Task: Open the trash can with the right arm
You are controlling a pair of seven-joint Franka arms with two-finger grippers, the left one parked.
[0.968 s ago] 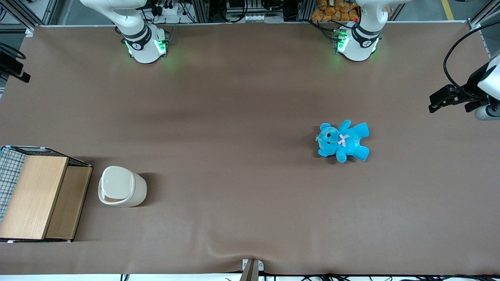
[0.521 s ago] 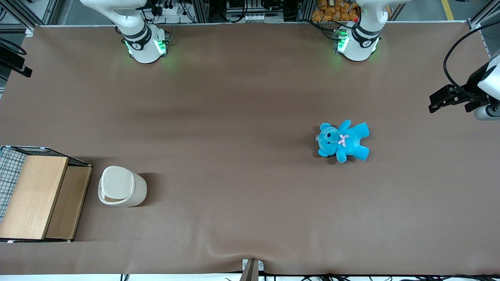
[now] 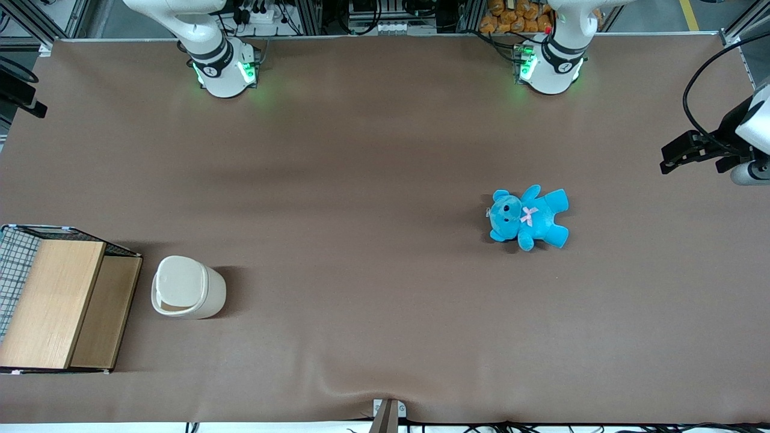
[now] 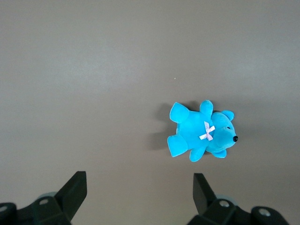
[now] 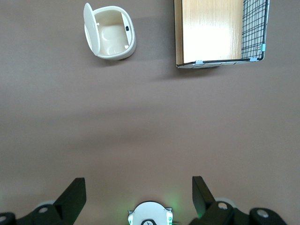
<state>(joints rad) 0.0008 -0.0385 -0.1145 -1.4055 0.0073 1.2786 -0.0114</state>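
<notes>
- On the brown table (image 3: 373, 150), toward the working arm's end, I see the trash can (image 3: 187, 287), a small cream-white bin with rounded corners.
- From my right wrist camera, the trash can (image 5: 109, 32) shows a hollow cream interior, and its lid (image 5: 87, 24) stands up on edge along one side of the rim, so the can reads as open.
- Just beside the trash can, closer to the table's edge at the working arm's end, I see a wooden box (image 3: 60, 304) with black wire mesh along one side; the two stand apart with a narrow strip of table between them.
- I see the right arm's base (image 3: 219, 63) at the table edge farthest from the front camera, glowing green.
- My gripper (image 5: 138, 197) hangs high above bare table, well apart from the trash can; its two dark fingers (image 5: 75, 194) are spread wide with nothing between them.
- Toward the parked arm's end lies a blue teddy (image 3: 528, 218) with a pink bow, flat on the table and well apart from the trash can.
</notes>
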